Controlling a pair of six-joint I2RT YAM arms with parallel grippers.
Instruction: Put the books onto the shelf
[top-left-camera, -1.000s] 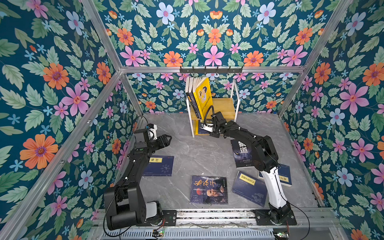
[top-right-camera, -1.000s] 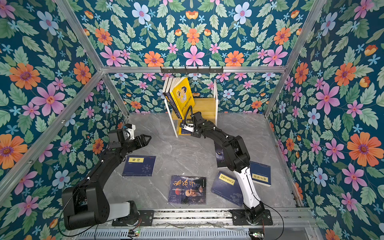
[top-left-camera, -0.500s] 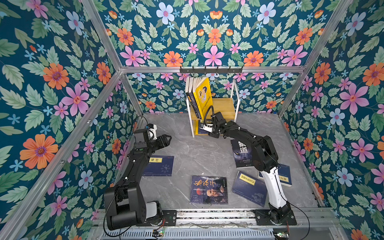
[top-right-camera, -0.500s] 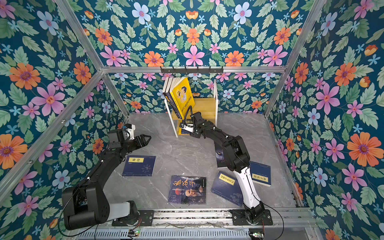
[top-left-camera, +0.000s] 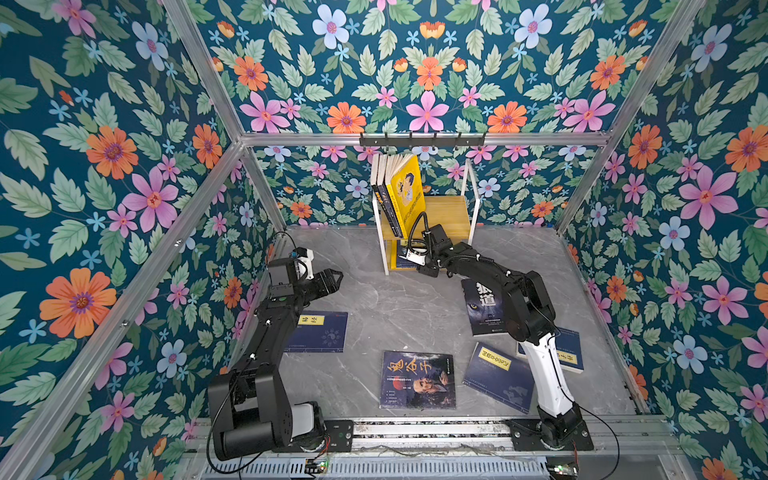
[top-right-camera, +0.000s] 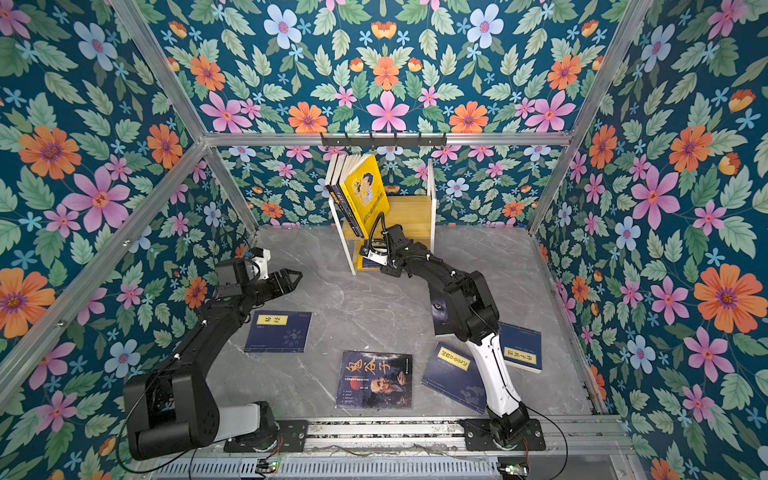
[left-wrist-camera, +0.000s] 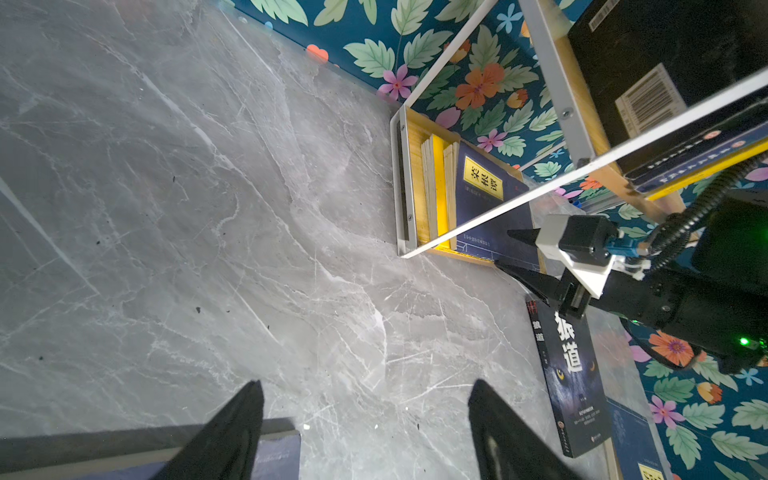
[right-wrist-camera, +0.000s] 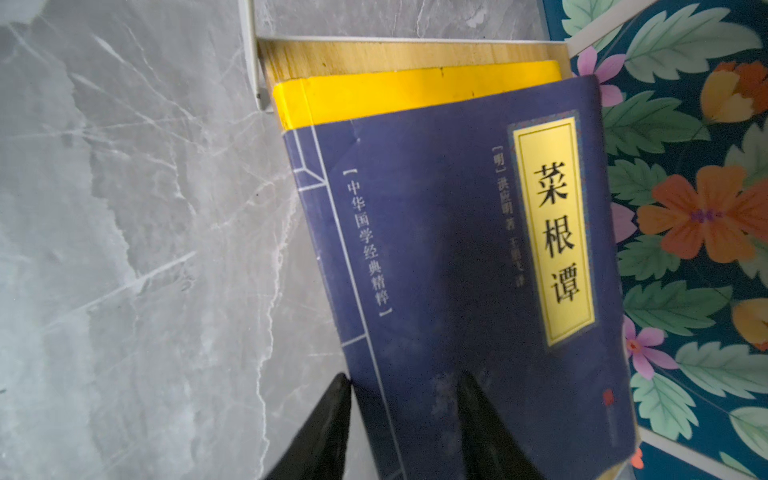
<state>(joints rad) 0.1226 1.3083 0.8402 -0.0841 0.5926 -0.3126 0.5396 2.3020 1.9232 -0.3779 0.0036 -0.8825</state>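
Shelf stands at back centre in both top views.
- Upper tier: a few books lean left, yellow-cover book outermost.
- Lower tier: shelved navy book stands tilted against a plain yellow book, at the tier's left end in a top view.

Right claw is at the front of the lower tier, partly spread and not pinching anything. In the right wrist view one tip overlaps the navy cover near the spine and the other sits off the spine edge over the table. Can't tell whether the tip touches the cover.

Left claw is spread wide and empty, above the table left of centre, pointing toward the shelf.

Five books lie flat on the table:
- Left navy book, under the left arm.
- Old-man book, bottom centre.
- Wolf book, right of centre, partly under the right arm.
- Front navy book, just right of the old-man book.
- Right navy book, partly hidden by the right arm.
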